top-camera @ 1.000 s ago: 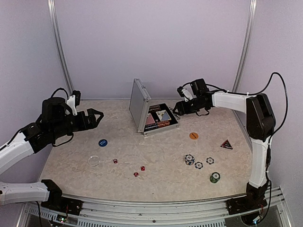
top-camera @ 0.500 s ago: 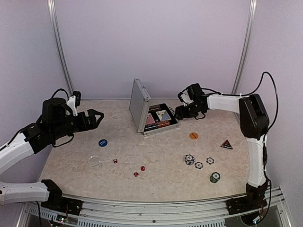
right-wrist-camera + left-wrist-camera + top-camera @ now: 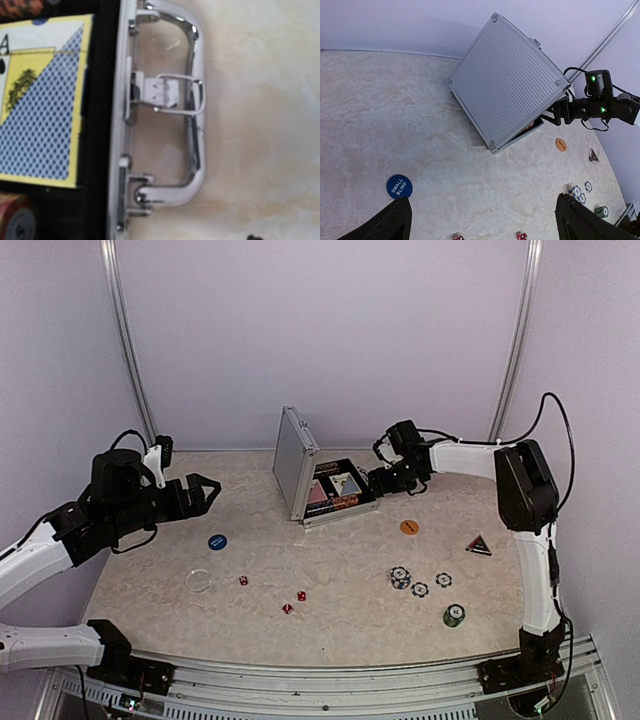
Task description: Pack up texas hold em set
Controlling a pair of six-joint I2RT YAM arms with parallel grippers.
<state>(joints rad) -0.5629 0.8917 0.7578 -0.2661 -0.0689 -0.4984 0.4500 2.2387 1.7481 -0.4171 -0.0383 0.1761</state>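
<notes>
The silver ribbed case stands open at the table's middle, lid upright, its black-lined base holding card decks. The wrist view shows its handle and a blue-backed deck close up. My right gripper hovers at the handle side of the base; its fingers are out of its own view. My left gripper is open and empty, raised left of the case, fingers wide apart. Loose on the table: a blue disc, an orange disc, red dice and striped chips.
A clear disc lies at the front left. A black triangular piece and a green chip stack lie at the right. Walls close in the back and both sides. The case lid faces my left gripper.
My right gripper has moved left and closer to the case's handle edge. My left arm has shifted very slightly right.
</notes>
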